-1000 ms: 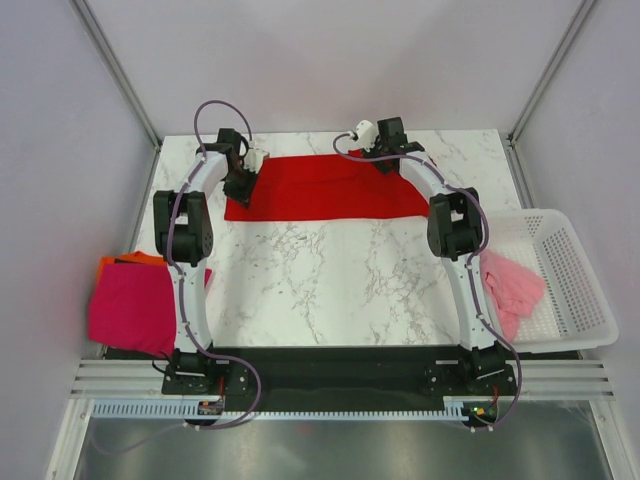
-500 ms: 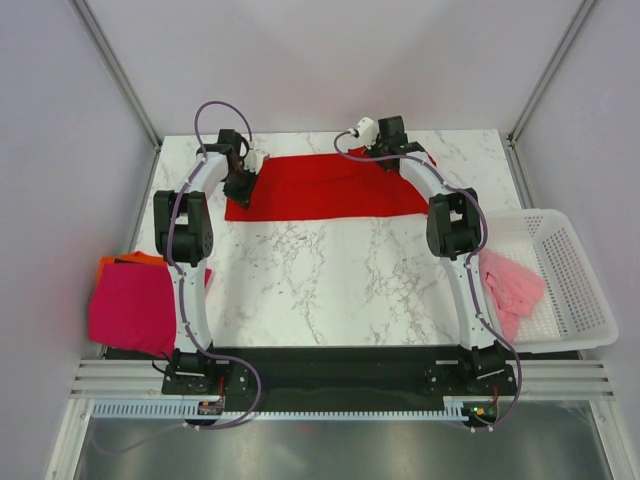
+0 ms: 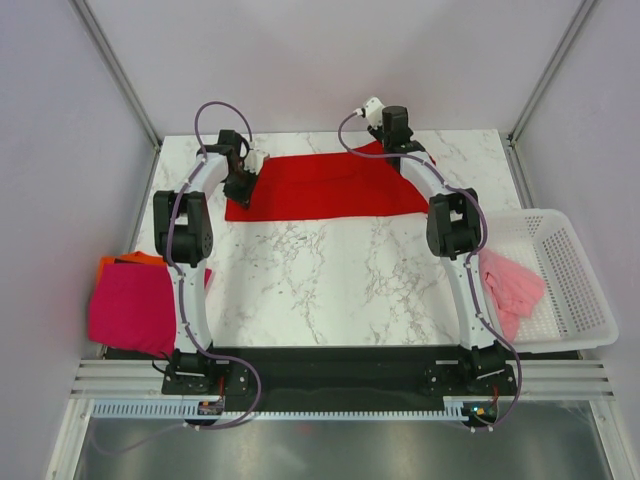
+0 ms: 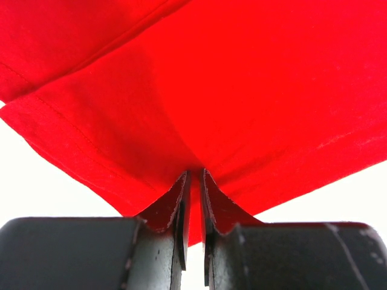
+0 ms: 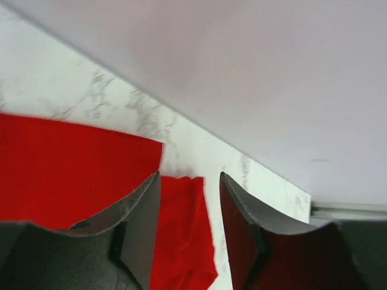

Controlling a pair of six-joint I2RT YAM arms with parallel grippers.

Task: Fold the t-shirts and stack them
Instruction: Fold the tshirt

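A bright red t-shirt [image 3: 325, 187] lies spread as a wide strip across the back of the marble table [image 3: 330, 280]. My left gripper [image 3: 241, 186] sits at its left end. In the left wrist view it [image 4: 193, 176] is shut on a pinched fold of the red cloth [image 4: 242, 90]. My right gripper [image 3: 398, 138] hangs over the shirt's right back corner. Seen from the right wrist, it [image 5: 188, 179] stands open and holds nothing, and a red sleeve [image 5: 181, 241] lies on the table below its fingers.
A magenta shirt [image 3: 130, 305] lies on an orange one [image 3: 135, 259] at the table's left edge. A pale pink shirt [image 3: 510, 285] hangs over the side of the white perforated basket [image 3: 590, 300] at the right. The back wall [image 5: 272, 72] is close behind the right gripper.
My right gripper has let go of the red shirt's right corner, opened and risen towards the back wall. The left gripper has kept its hold and not moved.
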